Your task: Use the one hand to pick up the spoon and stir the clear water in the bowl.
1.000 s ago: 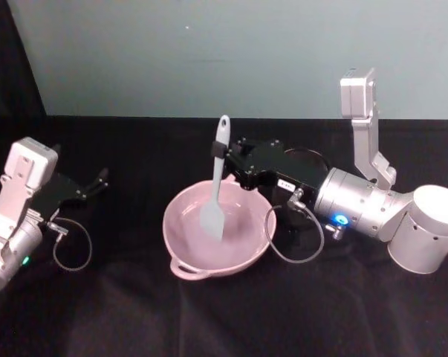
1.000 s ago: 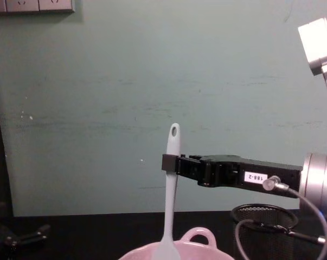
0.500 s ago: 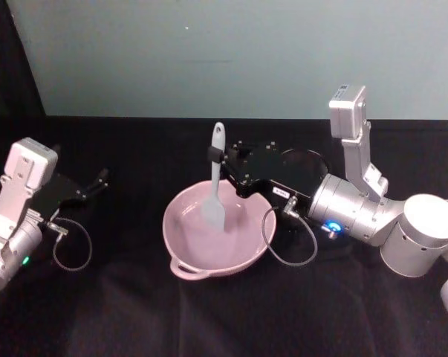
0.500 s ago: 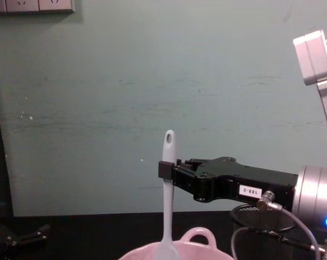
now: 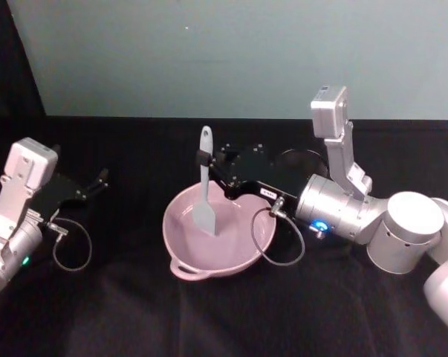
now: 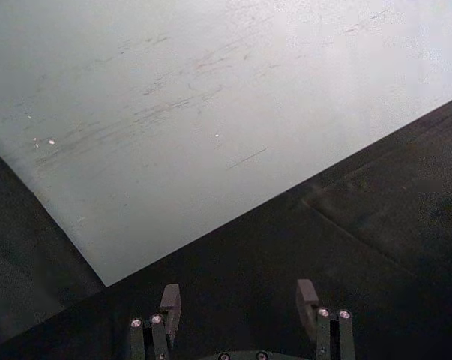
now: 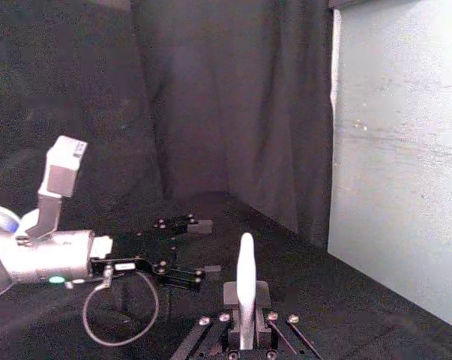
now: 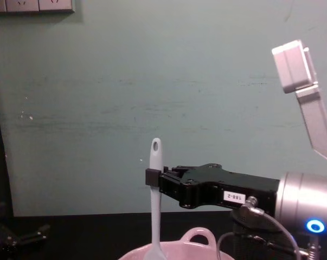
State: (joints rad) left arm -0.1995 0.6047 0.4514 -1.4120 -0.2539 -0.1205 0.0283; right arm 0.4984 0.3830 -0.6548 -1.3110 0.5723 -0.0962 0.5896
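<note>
On the matte black cloth (image 5: 134, 312) in the head view, the glossy pale pink bowl (image 5: 180, 256), round with a small loop handle on its rim, sits at centre. The white plastic spoon (image 5: 203, 214) stands nearly upright with its flat blade down inside the bowl. The right gripper (image 5: 203, 158), black and angular on a silver cylindrical wrist, is clamped on the slim handle below the oval hole. A black wire-mesh cup (image 5: 305, 158) stands just behind that gripper. The left gripper (image 5: 82, 169) rests far to the left, well apart from the bowl. From the left wrist view, the left gripper (image 6: 238, 300) has its thin fingers (image 6: 169, 304) spread apart above bare cloth, before a scuffed teal wall (image 6: 211, 90). From the right wrist view, the right gripper (image 7: 245, 300) pinches the spoon (image 7: 245, 266) by its handle. Across the chest view, the spoon (image 8: 155, 206) rises from the bowl (image 8: 179, 252), gripped by the right gripper (image 8: 151, 177); a small white label (image 8: 232, 197) on its body carries print too small to read.
</note>
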